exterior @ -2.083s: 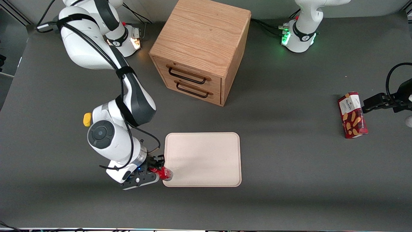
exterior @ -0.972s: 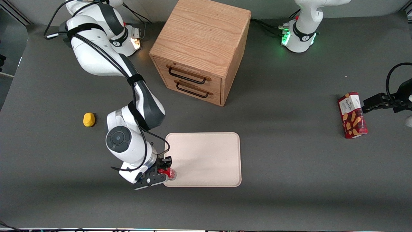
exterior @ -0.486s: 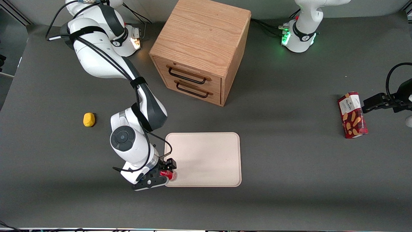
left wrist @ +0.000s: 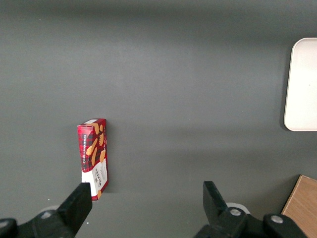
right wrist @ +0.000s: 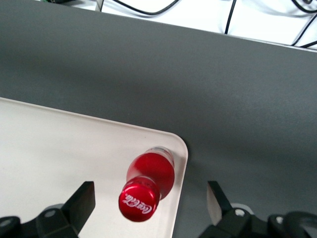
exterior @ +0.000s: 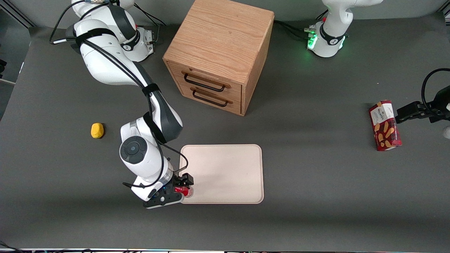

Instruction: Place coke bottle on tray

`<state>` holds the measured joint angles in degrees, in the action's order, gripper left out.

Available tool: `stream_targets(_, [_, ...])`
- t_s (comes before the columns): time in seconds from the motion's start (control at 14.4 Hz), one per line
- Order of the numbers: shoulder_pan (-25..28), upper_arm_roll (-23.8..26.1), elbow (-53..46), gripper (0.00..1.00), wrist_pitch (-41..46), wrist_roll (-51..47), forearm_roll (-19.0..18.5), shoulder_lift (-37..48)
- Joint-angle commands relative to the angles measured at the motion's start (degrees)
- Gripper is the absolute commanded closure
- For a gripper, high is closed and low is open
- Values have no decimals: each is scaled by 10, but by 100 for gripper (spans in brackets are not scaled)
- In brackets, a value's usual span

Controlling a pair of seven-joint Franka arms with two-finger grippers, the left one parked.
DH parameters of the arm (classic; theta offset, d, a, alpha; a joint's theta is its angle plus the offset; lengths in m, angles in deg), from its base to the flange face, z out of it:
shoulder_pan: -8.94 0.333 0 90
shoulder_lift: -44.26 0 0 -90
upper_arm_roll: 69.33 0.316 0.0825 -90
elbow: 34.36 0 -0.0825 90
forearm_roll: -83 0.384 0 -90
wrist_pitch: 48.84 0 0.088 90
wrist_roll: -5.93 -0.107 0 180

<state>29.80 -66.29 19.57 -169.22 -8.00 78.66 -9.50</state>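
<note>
Read the front view like a clock, with the middle of the tray as the middle of the clock.

A small yellow lump [exterior: 97,130] lay on the dark grey table [exterior: 316,196] at about ten o'clock, toward the working arm's end and well apart from everything else. Nearer the tray, the white right arm reached down, and its black claw, the gripper [exterior: 184,186], hung low over the tray's corner at about eight o'clock. The claw was let go: in the right wrist view its two black fingers [right wrist: 84,201] stood wide apart, one on each side of the bottle, and neither one touched it.

The tiny red coke bottle with a red cap and white writing [exterior: 187,191] stood upright on the flat pale beige-pink tray with rounded corners [exterior: 228,172]. It was inside the low rim, right in that eight o'clock corner, with its clear base close to the rim. The rest of the tray was bare.

At twelve o'clock stood the big wooden cabinet with two drawers [exterior: 219,45]. Both drawers were closed, and their dark handles faced toward the tray. A strip of grey table lay between the cabinet and the tray.

Between two and three o'clock, well apart and toward the parked arm's end of the table, lay a red snack box with pictures of biscuits [exterior: 384,125].
</note>
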Motion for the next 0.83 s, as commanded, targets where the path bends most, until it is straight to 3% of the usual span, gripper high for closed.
stream_targets(0.0, [-6, -1, 34, 0, 33, -21, -9, 51])
stream_targets(0.28, [-28, -10, 167, 0, 61, -22, 35, 179])
stream_targets(0.49, [-28, -64, 326, 0, 62, -21, 81, 332])
stream_targets(0.76, [-27, -100, 486, 0, 117, -13, 80, 505])
